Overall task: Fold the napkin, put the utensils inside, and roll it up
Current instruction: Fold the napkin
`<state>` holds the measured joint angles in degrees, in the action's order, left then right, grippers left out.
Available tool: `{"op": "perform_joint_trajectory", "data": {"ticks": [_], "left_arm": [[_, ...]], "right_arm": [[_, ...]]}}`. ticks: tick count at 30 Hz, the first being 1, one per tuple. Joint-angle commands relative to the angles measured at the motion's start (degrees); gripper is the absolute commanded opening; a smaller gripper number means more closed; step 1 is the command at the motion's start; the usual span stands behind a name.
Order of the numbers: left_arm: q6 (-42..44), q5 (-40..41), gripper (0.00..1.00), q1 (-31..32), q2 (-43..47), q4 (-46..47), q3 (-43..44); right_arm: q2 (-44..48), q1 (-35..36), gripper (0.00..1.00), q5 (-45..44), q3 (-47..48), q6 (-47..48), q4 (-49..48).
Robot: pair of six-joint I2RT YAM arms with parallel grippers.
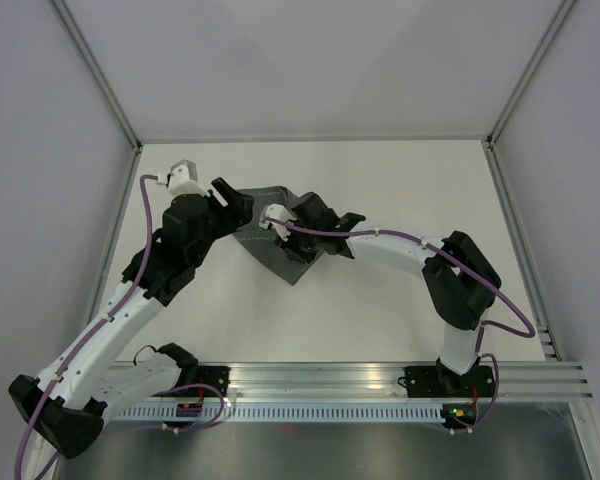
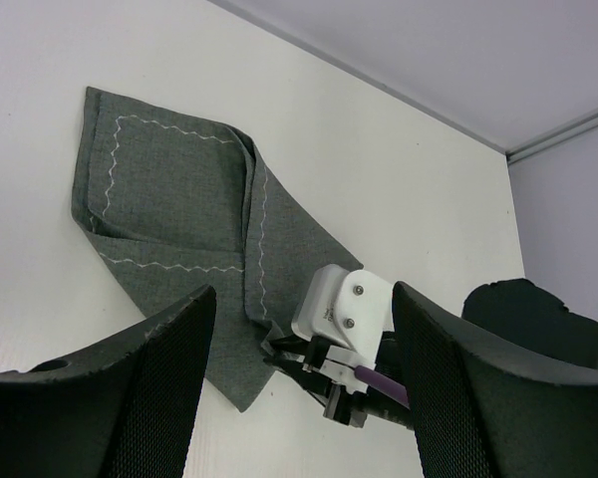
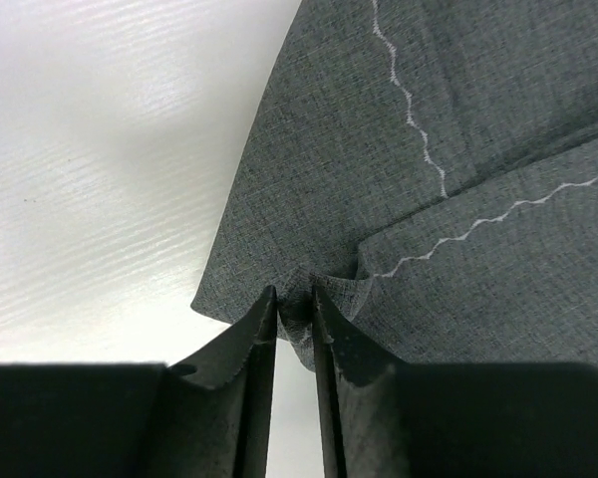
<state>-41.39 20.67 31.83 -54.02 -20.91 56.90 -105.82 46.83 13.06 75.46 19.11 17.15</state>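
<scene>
The dark grey napkin [image 1: 290,255] lies partly folded and rumpled on the white table; its light wavy stitch line shows in the left wrist view [image 2: 169,209]. My right gripper [image 3: 294,301] is shut on a pinch of the napkin's edge [image 3: 379,179] near a corner, low over the table, and it also shows in the top view [image 1: 279,230]. My left gripper [image 1: 238,205] is open and empty, hovering just left of the napkin, with its fingers [image 2: 154,388] spread wide, higher than the right gripper [image 2: 284,360]. No utensils are in view.
The white table [image 1: 380,320] is enclosed by pale walls with metal frame posts [image 1: 100,70]. A metal rail [image 1: 360,385] with the arm bases runs along the near edge. The right arm [image 1: 400,250] stretches across the table's middle.
</scene>
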Motion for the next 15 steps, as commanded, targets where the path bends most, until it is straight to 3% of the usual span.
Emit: {"op": "perform_joint_trajectory", "data": {"ticks": [1, 3, 8, 15], "left_arm": [[0.25, -0.71, 0.76, -0.37, 0.32, 1.31, 0.40], [0.25, -0.80, 0.76, -0.37, 0.32, 1.31, 0.31], [0.08, -0.89, 0.76, -0.37, 0.41, 1.31, 0.14], [0.43, -1.15, 0.76, -0.37, 0.49, 1.39, 0.40]], "right_arm": [[-0.96, 0.46, 0.27, -0.67, 0.04, 0.13, -1.85], [-1.05, 0.63, 0.31, -0.67, -0.05, 0.05, -1.94], [-0.62, 0.55, 0.57, 0.56, 0.12, -0.39, -1.33], [0.35, 0.63, 0.67, 1.62, 2.32, -1.62, -0.01]]}}
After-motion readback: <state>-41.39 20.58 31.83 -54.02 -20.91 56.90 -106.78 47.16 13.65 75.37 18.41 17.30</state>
